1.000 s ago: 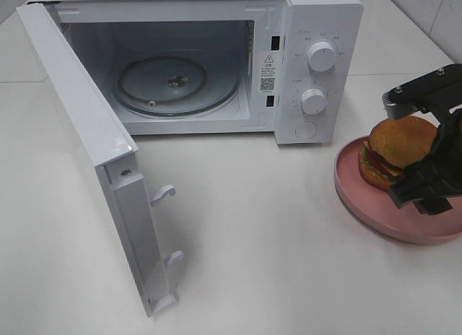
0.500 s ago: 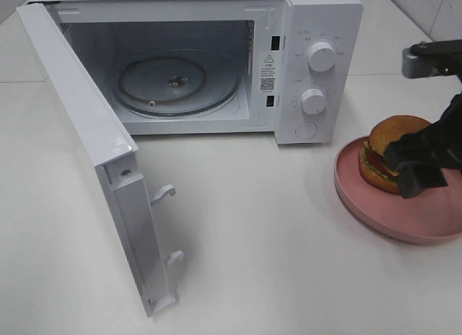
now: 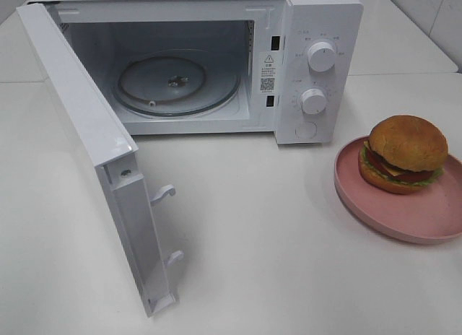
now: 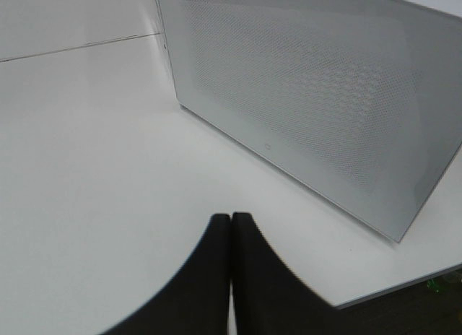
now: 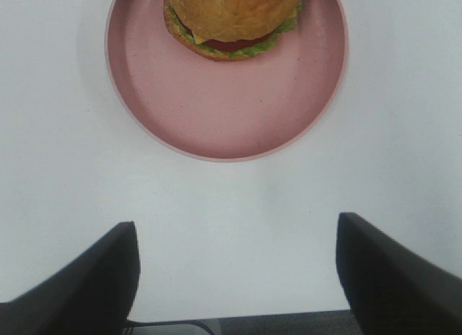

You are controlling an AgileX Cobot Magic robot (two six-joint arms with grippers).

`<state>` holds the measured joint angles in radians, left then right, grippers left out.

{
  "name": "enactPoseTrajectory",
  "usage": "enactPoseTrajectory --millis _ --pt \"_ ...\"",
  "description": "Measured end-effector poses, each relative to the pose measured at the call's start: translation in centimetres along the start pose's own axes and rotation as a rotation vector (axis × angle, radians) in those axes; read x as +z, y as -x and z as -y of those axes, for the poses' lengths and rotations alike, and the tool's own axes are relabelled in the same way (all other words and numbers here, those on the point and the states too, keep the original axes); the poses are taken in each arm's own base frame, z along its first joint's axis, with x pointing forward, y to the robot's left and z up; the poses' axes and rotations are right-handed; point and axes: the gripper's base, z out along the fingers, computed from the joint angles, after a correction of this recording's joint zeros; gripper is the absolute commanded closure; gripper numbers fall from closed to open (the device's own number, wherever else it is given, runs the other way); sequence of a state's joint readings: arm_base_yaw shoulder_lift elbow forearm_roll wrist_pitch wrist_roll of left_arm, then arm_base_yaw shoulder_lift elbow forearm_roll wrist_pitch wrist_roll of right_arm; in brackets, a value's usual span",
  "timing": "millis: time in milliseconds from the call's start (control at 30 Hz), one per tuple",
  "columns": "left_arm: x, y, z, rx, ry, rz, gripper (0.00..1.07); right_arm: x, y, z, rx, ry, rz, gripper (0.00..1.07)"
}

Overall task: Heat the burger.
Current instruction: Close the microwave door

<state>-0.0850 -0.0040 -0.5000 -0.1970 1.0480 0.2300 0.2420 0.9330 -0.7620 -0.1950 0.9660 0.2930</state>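
Burger (image 3: pixel 404 153) on pink plate (image 3: pixel 404 223), right edge of frame; microwave (image 3: pixel 317 32) upper centre, door (image 3: pixel 94 147) open; right gripper (image 5: pixel 234 266) jaws spread, empty; left gripper (image 4: pixel 231 237) jaws clenched, empty.

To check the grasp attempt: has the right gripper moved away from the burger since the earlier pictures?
Yes. It was over the burger on the pink plate; now it has left the exterior view, withdrawn.

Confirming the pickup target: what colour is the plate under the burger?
Pink, plain. The plate shows best in the right wrist view, burger sitting on it.
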Motion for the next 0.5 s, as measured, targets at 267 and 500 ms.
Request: enactPoseTrajectory --millis 267,500 --pt "0.0 0.0 0.0 0.0 0.0 0.0 1.06 -2.9 -5.9 1.7 -0.001 0.023 0.151 0.36" --pt "0.0 0.0 0.0 0.0 0.0 0.0 1.06 -4.5 -9.4 2.6 -0.016 0.065 0.311 0.36"
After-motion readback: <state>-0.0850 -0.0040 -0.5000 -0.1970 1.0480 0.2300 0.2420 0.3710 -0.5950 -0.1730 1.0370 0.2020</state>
